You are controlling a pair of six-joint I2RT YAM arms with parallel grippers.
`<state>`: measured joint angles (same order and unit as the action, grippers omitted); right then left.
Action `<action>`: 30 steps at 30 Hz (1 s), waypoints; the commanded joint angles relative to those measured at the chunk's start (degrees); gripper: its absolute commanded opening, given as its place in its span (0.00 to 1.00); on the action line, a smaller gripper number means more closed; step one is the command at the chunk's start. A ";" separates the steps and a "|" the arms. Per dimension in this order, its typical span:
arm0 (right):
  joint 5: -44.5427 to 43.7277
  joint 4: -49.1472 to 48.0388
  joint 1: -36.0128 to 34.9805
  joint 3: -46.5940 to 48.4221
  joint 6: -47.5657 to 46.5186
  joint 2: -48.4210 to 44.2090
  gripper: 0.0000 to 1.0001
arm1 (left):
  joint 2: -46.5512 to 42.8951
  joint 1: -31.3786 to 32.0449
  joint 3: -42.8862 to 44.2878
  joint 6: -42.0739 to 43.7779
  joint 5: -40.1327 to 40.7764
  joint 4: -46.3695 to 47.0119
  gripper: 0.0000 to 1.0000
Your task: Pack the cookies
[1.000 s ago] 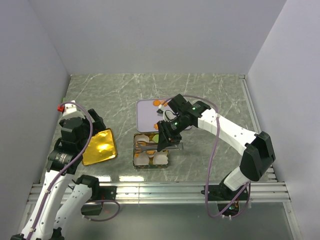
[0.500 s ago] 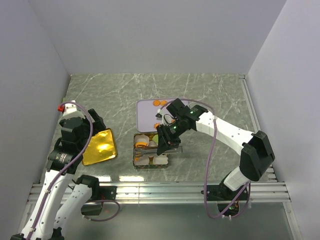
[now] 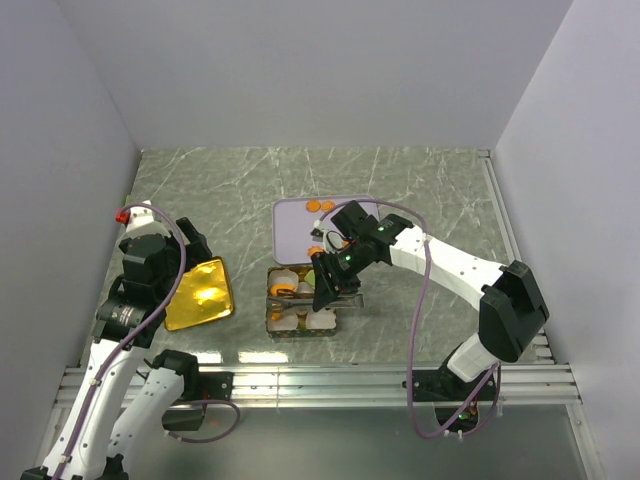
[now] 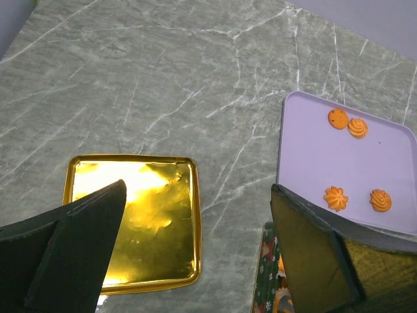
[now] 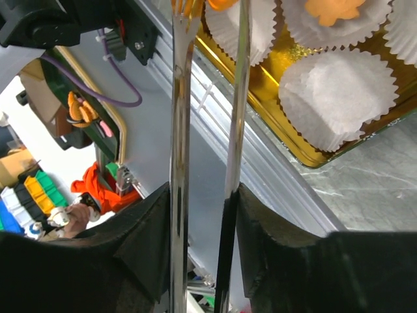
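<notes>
Several orange cookies lie on a lavender tray, also visible from above as cookies on the tray. In front of it stands a gold tin lined with white paper cups. My right gripper is shut on metal tongs, whose tips reach over the tin with an orange cookie between them. Another cookie sits in a cup. From above, that gripper hangs over the tin. My left gripper stands open and holds nothing, above the gold lid.
The gold lid lies left of the tin on the marble table. The tin's patterned wall shows beside my left gripper's right finger. White walls enclose the table on three sides; an aluminium rail runs along the near edge.
My right arm has carried the tongs and cookie down over the tin's left cups, and the tong arms have spread slightly. The left arm has not moved.
</notes>
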<state>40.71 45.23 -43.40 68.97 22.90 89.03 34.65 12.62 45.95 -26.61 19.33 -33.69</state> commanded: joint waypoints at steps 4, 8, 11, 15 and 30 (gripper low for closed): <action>-1.16 0.38 -1.07 0.38 -2.85 -0.88 0.55 | -0.46 0.21 0.19 0.42 -0.35 1.35 0.99; -1.33 2.40 -1.08 1.25 -4.26 -1.67 0.62 | -0.46 0.21 0.28 0.42 -0.17 1.35 0.99; -1.69 3.46 -1.08 2.04 -4.88 -1.93 0.63 | -0.38 0.21 0.19 0.42 -0.26 1.35 0.99; -2.65 4.77 -1.16 4.15 -5.14 -2.11 0.63 | -0.29 0.12 0.28 0.42 -0.17 1.26 0.98; -12.22 11.11 2.00 24.71 -2.86 1.84 0.60 | -0.20 0.12 0.36 0.24 0.09 1.17 0.98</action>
<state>33.69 55.40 -43.09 89.89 18.61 89.84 34.65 12.62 45.95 -26.61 19.35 -33.71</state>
